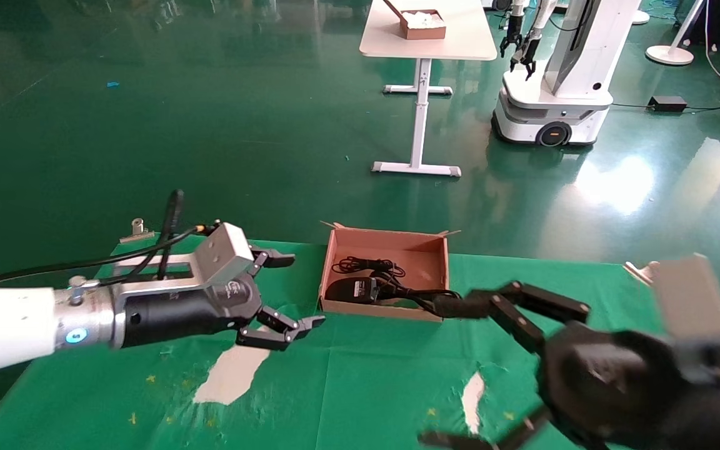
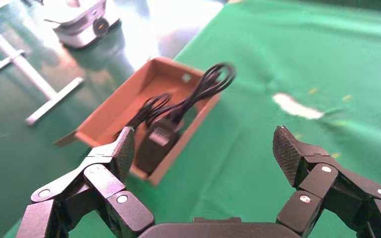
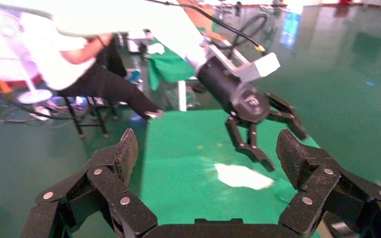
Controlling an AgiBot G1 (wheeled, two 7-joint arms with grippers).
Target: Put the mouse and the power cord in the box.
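Observation:
The brown cardboard box (image 1: 419,245) sits at the far middle of the green table. Inside it lies the black mouse (image 1: 350,289) with its pale label, its thin cable bundled behind it. The thicker power cord (image 1: 419,297) lies in the box's right part and loops over the wall. In the left wrist view the box (image 2: 109,106), mouse (image 2: 156,141) and power cord (image 2: 213,79) show ahead. My left gripper (image 1: 304,289) (image 2: 203,144) hovers open and empty just left of the box. My right gripper (image 1: 435,372) (image 3: 206,148) is open and empty, near the box's front right.
White bare patches (image 1: 232,372) (image 1: 472,394) show through the green cloth near the front. A metal clip (image 1: 137,230) holds the cloth at the back left corner. Beyond the table stand a white table (image 1: 425,37) and another robot (image 1: 554,81).

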